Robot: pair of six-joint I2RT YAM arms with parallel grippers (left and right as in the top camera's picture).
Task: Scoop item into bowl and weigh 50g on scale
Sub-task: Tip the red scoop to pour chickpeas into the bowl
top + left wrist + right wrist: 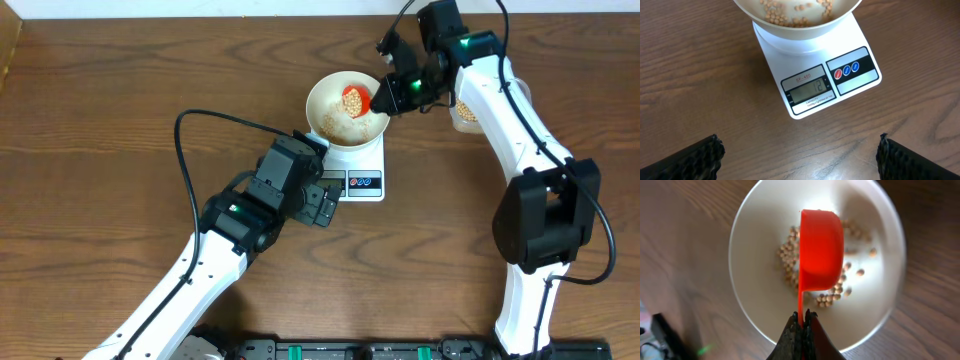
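The scale [366, 170] is seen near the middle of the table [120, 120], its display [807, 90] and three round buttons [846, 70] turned toward the near edge. The bowl [326, 92] is set on the scale's platform and overhangs it on the far side. A loose scatter of beans [789, 260] is spread over the bottom of the bowl, with most of the white floor left bare. On the display, 12 can be read.

A red scoop [820, 250] is held above the bowl's middle by the right gripper [801, 321]. Its fingers are pressed together on the scoop's thin handle. From above, a patch of tan beans is seen inside the scoop's cup. In the right wrist view only the red outer side is shown.

The left gripper [322, 202] is held well above the table just beside the scale's near left corner. Its fingers [690, 160] are spread wide, one at each lower corner of the left wrist view, and nothing is held between them.

A tub [465, 113] with more beans is partly hidden behind the right arm, toward the table's far right.
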